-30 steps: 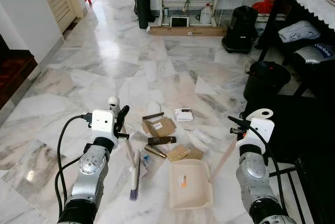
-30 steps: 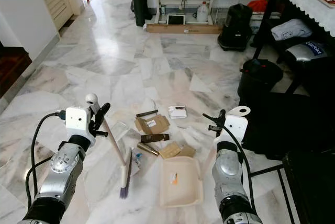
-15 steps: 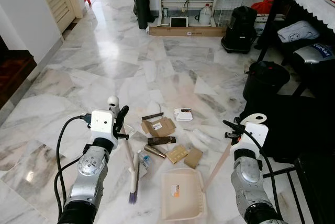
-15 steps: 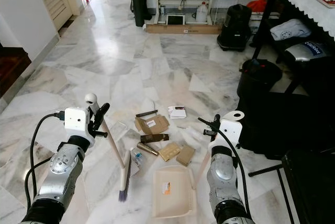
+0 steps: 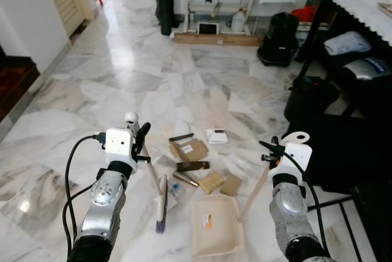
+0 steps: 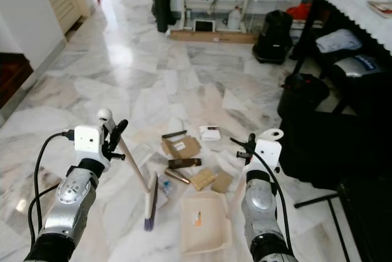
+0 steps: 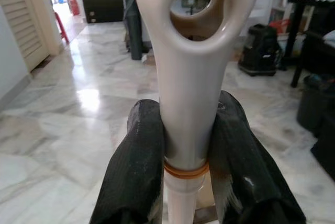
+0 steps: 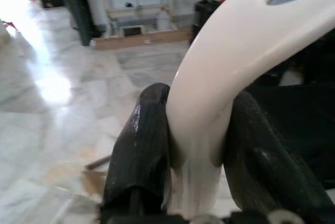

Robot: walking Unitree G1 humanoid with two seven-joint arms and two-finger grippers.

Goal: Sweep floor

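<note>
Left gripper (image 7: 186, 145): clamping the upper end of the broom handle (image 5: 149, 169) between 2 black fingers (image 7: 137, 166), just below the hanging loop; closed tight on the shaft, no gap showing.
Right gripper (image 8: 193, 145): gripping the curved top of the dustpan handle (image 5: 260, 183), fingers pressing both sides of the cream plastic.
Broom (image 5: 160, 204): reaching down from the left gripper, bristle head resting on the marble floor (image 5: 122, 84), just left of the debris.
Dustpan (image 5: 214, 226): lying flat on the floor, mouth facing the litter, a small orange scrap inside.
Debris: lying in a loose cluster beyond the pan, right of the broom head, namely a flattened cardboard box (image 5: 188, 149), a dark stick (image 5: 180, 136), a dark wrapper (image 5: 192, 166), 2 brown cardboard pieces (image 5: 212, 181), a white packet (image 5: 215, 135).
Handling, judged: looking light and stiff in both tools; smooth plastic handles likely slipping or twisting under side load, so gripping high near the loop is giving reach but little leverage.
Litter, judged: looking light and flat, likely sliding on polished marble and skipping past the pan lip under a fast stroke.
Step in hand, judged: positioning for drawing the bristles toward the pan mouth.
</note>
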